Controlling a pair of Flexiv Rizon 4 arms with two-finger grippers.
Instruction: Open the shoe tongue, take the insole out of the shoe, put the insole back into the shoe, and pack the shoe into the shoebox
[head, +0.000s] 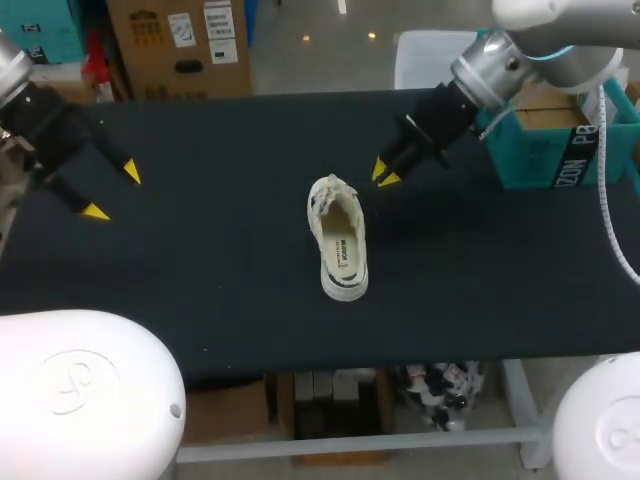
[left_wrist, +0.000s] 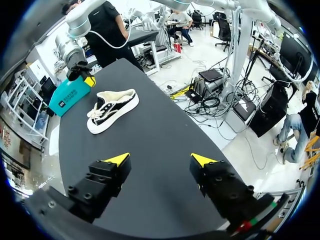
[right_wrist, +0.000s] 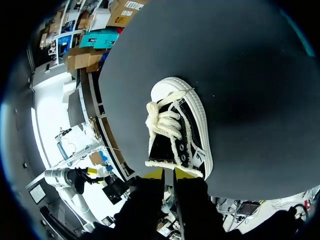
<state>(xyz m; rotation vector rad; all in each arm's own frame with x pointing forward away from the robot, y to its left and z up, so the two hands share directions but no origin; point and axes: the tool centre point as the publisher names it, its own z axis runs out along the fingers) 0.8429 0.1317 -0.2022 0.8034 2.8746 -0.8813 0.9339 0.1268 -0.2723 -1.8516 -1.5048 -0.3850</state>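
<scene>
Head view tally: two grippers, one shoe, one insole, one shoebox, all on or over one black table.
Left gripper: way over at the table's left edge. The fingers are spread wide with nothing between them, so it's not gripping anything. It's well apart from the shoe.
Shoe: sits upright around the middle of the table. The laced end points at the far edge and the heel faces the robot. Nothing is touching it.
Insole: a pale one, lying inside the shoe and visible through the opening.
Right gripper: near the shoe's laced end, off to its far right side. The yellow tips are pinched almost together and there's nothing in them.
Shoebox: a teal one at the table's far right corner, behind the right arm and well apart from the shoe.
Left wrist view: the left gripper gapes over bare table. The shoe is far ahead of it, and the shoebox is just past the shoe.
Right wrist view: the right gripper has only a sliver of gap between its tips. The shoe is just ahead of them, with the white laces bunched on top.
</scene>
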